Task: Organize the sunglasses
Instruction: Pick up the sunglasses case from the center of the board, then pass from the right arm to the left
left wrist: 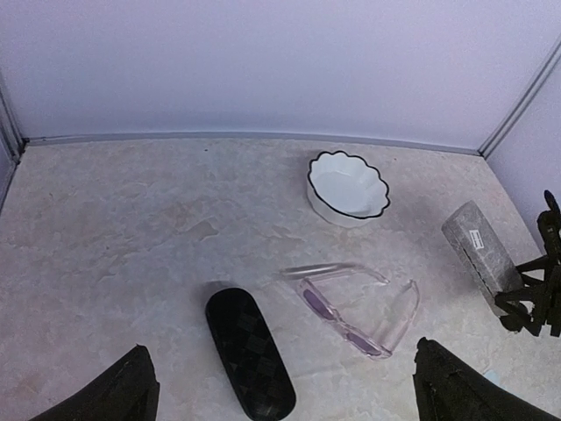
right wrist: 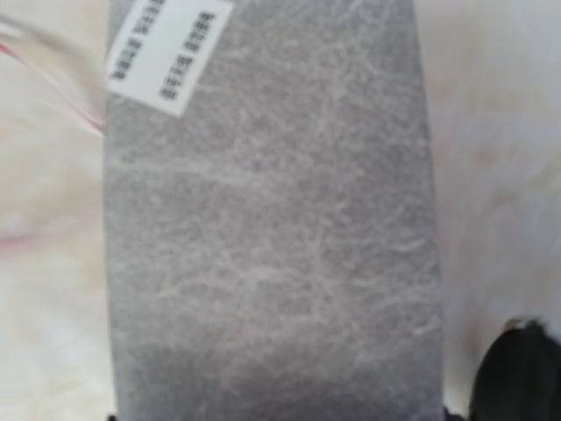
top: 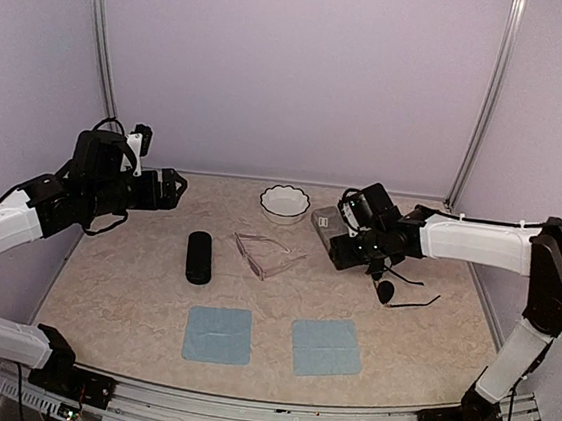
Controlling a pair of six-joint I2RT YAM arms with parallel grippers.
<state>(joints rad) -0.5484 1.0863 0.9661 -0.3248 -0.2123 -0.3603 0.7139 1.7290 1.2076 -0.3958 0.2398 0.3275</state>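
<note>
**At the far right of the table, jaws closed on the grey case**

Toward the back right of the beige marbled table, the right gripper is down at the near end of the grey speckled oblong case, which fills its wrist view. One dark lens of the sunglasses shows to the right of the case with a strip of table between them, and a sliver of black sits at the case's bottom left corner. The jaws are closed on the case, gripping it.

Just right of that gripper, the sunglasses with round dark lenses and thin black wire arms lie on the table. The pale translucent pinkish-clear plastic glasses lie unfolded at mid-table, between the black oblong case and the grey one, apart from both. A white scalloped bowl stands behind them.

The left gripper hangs raised over the left side, its fingertips spread wide, holding and touching nothing.

Two blue cloths lie side by side near the front edge.
</note>
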